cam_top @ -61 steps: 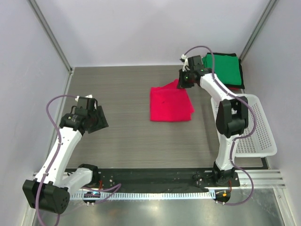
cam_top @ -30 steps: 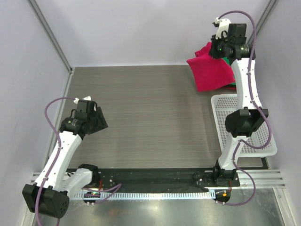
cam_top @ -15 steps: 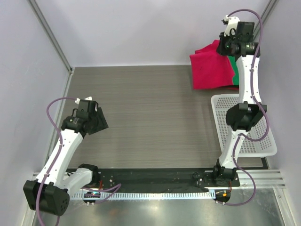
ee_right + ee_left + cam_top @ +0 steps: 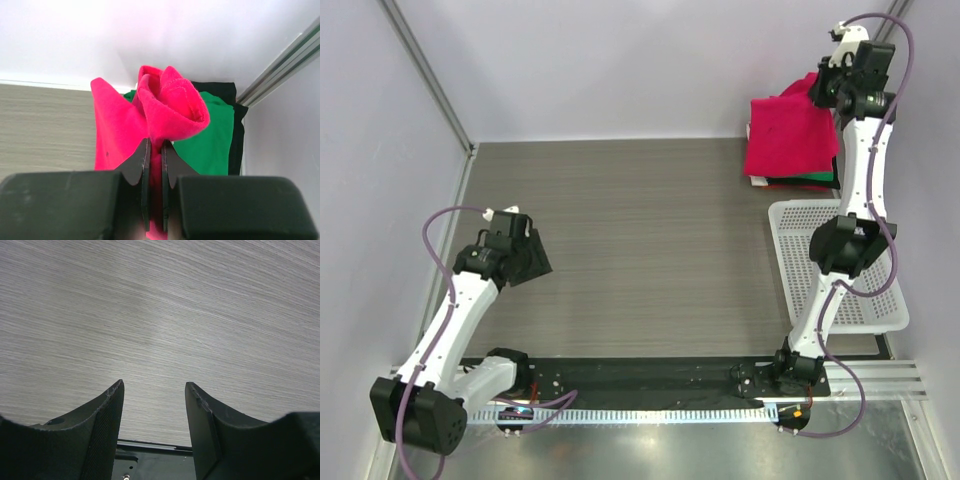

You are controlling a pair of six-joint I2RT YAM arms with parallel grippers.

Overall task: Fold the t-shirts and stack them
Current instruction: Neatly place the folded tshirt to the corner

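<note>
My right gripper [image 4: 832,88] is raised high at the far right corner, shut on the folded red-pink t-shirt [image 4: 788,138], which hangs over the stack of folded shirts. In the right wrist view the jaws pinch a bunched edge of the red-pink t-shirt [image 4: 165,107]; beneath it lie a green t-shirt [image 4: 212,140] and a black t-shirt [image 4: 236,135]. In the top view only slivers of green and dark cloth show under the red-pink one. My left gripper [image 4: 532,258] is open and empty above bare table at the left; the left wrist view shows its gripper [image 4: 154,389] with nothing between the fingers.
A white mesh basket [image 4: 875,300] stands at the right edge, just in front of the stack. Grey walls close in on the back, left and right. A black rail [image 4: 650,375] runs along the table's near edge.
My right gripper has lifted the red-pink t-shirt from mid-table and carried it back and to the right, over the stack in the corner. The left arm has barely moved.
</note>
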